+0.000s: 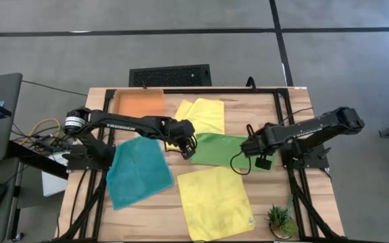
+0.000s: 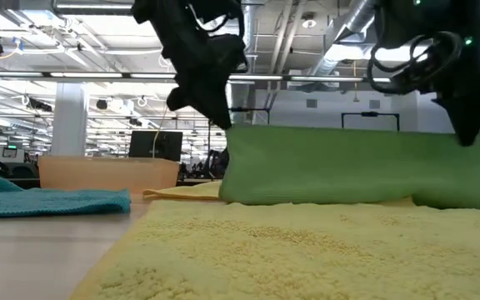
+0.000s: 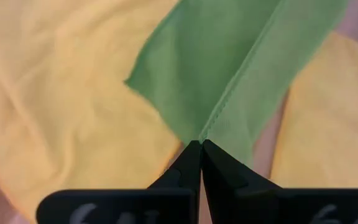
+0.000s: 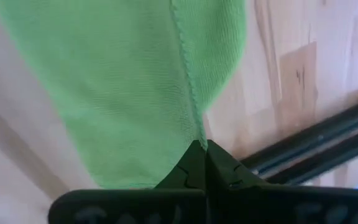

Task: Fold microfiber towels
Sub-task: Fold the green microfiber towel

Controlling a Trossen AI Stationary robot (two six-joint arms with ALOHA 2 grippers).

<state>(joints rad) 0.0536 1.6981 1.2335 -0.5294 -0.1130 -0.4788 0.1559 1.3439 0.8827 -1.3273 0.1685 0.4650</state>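
High view: the lime green towel (image 1: 218, 150) hangs stretched between the left end effector (image 1: 189, 144) and right end effector (image 1: 252, 148), beside the far yellow towel (image 1: 204, 113). Wrist views: each end effector pinches a hem; uneven lowering could skew the fold.

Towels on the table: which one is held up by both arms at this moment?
The lime green towel. The left end effector and the right end effector each pinch one end, while the teal towel and two yellow towels lie untouched.
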